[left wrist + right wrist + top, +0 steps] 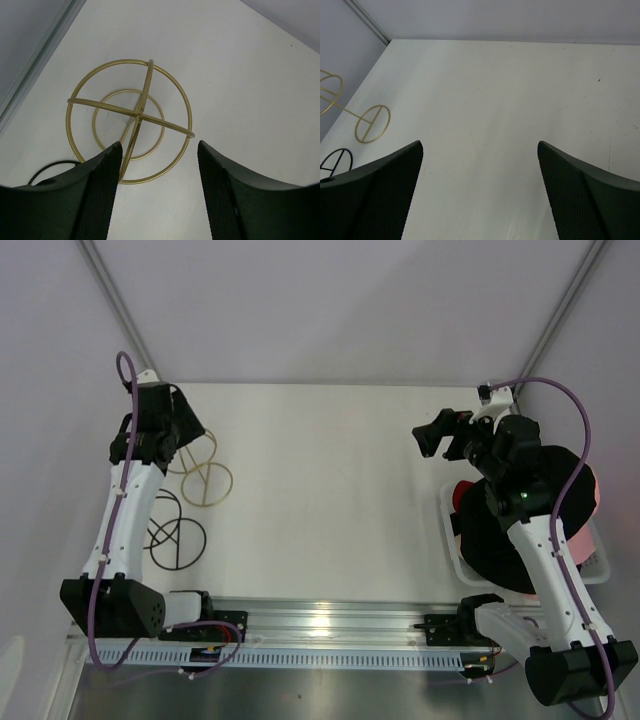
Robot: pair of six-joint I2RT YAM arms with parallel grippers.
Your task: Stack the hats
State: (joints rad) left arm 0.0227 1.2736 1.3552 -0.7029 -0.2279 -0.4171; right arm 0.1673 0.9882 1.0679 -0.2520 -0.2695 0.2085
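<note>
- While the left gripper (159, 146) hangs with its jaws partly apart and nothing in them, a thin gold wire ring stand (135, 117) sits right under it.
- The right gripper (480, 144) is wide open and empty, above the white table (330, 490).
- The soft black, red and pink hats (490, 550) lie in a white mesh basket (600, 568), under the right arm.
- I think the left jaws could bump the light stand and tip it over.

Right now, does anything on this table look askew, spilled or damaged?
Nothing stands out. Soft black, red and pink hats lie heaped in the white mesh basket at right; the gold wire stand and black wire stand sit bare at left.
</note>
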